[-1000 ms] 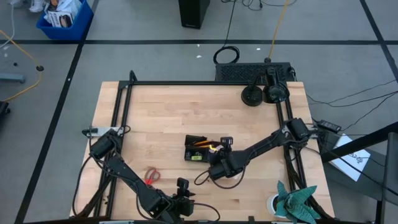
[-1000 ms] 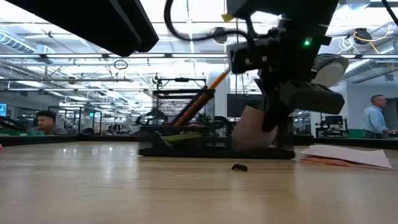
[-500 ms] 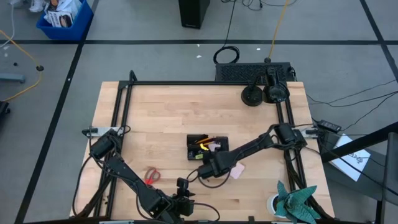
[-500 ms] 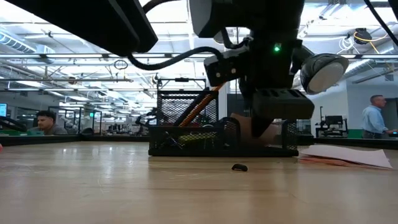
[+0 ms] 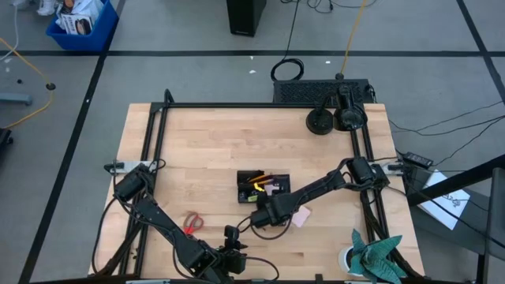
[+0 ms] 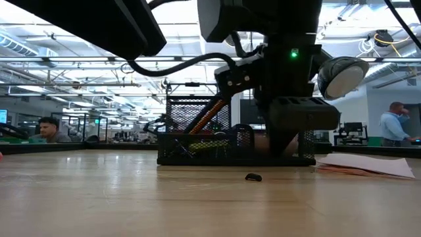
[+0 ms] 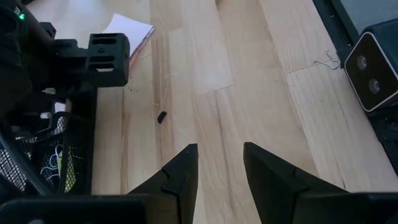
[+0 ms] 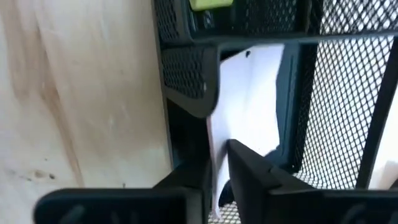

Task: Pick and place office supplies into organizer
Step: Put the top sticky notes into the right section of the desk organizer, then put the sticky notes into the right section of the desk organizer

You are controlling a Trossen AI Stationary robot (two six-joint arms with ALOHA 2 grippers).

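Observation:
The organizer [image 5: 263,187] is a black mesh tray standing on the table's middle, with orange pencils [image 6: 209,113] leaning up out of it. My right gripper [image 5: 267,207] stands at its near side, shut on a pale sticky-note pad [image 8: 249,93] inside a mesh compartment. A pink pad [image 5: 300,217] lies flat on the table to the right. Red-handled scissors [image 5: 192,222] lie to the left. A tiny black binder clip [image 6: 253,176] lies on the wood. My left gripper [image 7: 217,168] is open and empty near the table's front edge. My right gripper pinches the pale pad between its two fingers at the pad's upper edge [image 8: 239,134]. The fingers slant down into the organizer from above and from its near side. The pad stands on edge inside the compartment between the mesh walls; its lower end is hidden.
A teal cloth [image 5: 371,251] sits in a cup at the near right corner. Two round black discs [image 5: 319,121] stand on the table at the far right. Black frame rails [image 5: 154,158] run along the table's sides. People [image 6: 46,128] show in the room behind.
My right gripper has gone a little toward the table's near edge and down, lowering the pale pad within a compartment. In the last half second it has kept moving slowly down.

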